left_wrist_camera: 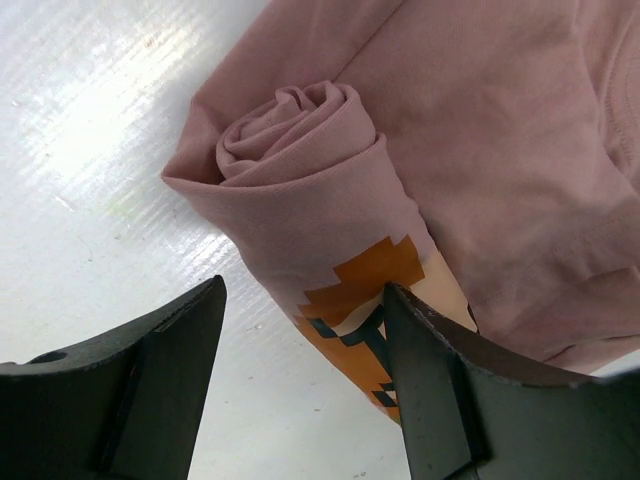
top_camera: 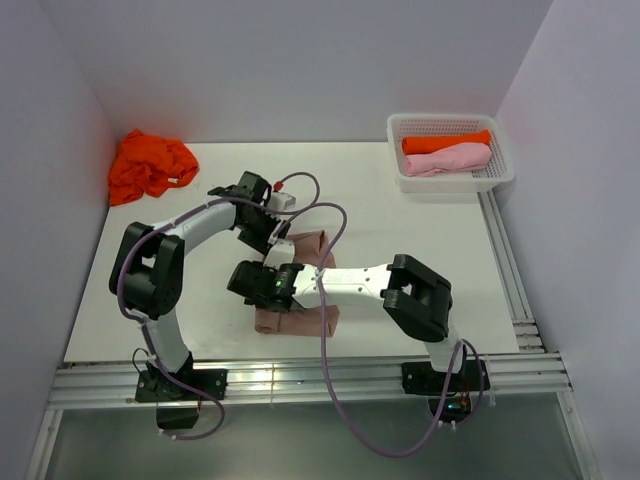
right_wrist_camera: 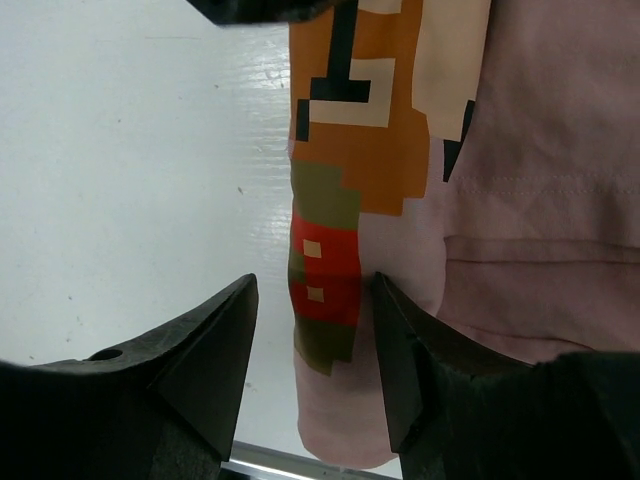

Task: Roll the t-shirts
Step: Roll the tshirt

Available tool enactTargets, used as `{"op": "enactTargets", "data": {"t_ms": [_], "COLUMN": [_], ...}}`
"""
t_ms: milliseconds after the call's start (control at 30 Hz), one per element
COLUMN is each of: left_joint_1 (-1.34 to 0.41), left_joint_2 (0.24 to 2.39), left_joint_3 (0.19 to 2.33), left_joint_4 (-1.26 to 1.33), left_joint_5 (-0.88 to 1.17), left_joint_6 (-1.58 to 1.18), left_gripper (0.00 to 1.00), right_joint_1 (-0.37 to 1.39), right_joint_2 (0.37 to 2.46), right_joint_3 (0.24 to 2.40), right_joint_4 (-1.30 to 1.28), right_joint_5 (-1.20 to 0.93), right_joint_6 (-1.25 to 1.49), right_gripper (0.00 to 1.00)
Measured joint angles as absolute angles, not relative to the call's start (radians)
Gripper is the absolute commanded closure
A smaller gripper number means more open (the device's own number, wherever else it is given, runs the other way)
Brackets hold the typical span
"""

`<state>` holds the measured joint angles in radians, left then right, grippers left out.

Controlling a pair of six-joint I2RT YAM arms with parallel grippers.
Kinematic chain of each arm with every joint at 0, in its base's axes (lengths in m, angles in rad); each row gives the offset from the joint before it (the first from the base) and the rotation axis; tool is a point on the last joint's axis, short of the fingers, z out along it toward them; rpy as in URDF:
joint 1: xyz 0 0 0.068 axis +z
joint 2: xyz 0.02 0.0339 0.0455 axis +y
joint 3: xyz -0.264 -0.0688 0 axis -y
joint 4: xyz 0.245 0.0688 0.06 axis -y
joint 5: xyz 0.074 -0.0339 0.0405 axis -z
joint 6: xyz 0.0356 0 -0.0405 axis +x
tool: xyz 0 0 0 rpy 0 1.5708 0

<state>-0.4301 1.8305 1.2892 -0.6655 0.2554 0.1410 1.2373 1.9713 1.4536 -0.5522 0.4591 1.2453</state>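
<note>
- While a crumpled orange shirt [top_camera: 150, 167] lies in the table's [top_camera: 400, 230] far-left corner, both arms reach mid-table.
- Jaws wide, the left gripper [left_wrist_camera: 300, 300] straddles the far end of the part-rolled brown shirt [left_wrist_camera: 300, 170], 1 finger clear of cloth.
- Jaws wide, the right gripper [right_wrist_camera: 312, 290] straddles the roll's near end, over its pixel print [right_wrist_camera: 345, 130].
- An orange roll [top_camera: 445, 142] and a pink roll [top_camera: 448, 160] lie in the basket [top_camera: 450, 184], far right.

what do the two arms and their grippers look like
They match: the left arm and the right arm have white tube links, bulky black joint housings and a loose pale purple cable. The left gripper and the right gripper each end in two matte black wedge-shaped fingers.
</note>
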Motion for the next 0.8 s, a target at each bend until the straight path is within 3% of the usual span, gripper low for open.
{"op": "enactTargets", "data": {"t_ms": [533, 733, 800], "left_joint_1": [-0.393, -0.338, -0.319], "left_joint_2": [1.831, 1.830, 1.830], "left_joint_3": [1.443, 1.445, 1.445], "left_joint_4": [-0.722, -0.741, -0.748], "left_joint_5": [0.292, 0.322, 0.335], "left_joint_6": [0.145, 0.150, 0.158], "left_gripper": [0.28, 0.28, 0.28], "right_joint_1": [1.237, 1.237, 1.237], "right_joint_2": [2.002, 2.001, 1.998], "right_joint_3": [1.446, 1.417, 1.406], "right_joint_4": [-0.649, -0.616, -0.590], "right_joint_5": [0.454, 0.452, 0.451], "right_joint_6": [1.285, 1.256, 1.232], "right_gripper": [0.41, 0.65, 0.69]}}
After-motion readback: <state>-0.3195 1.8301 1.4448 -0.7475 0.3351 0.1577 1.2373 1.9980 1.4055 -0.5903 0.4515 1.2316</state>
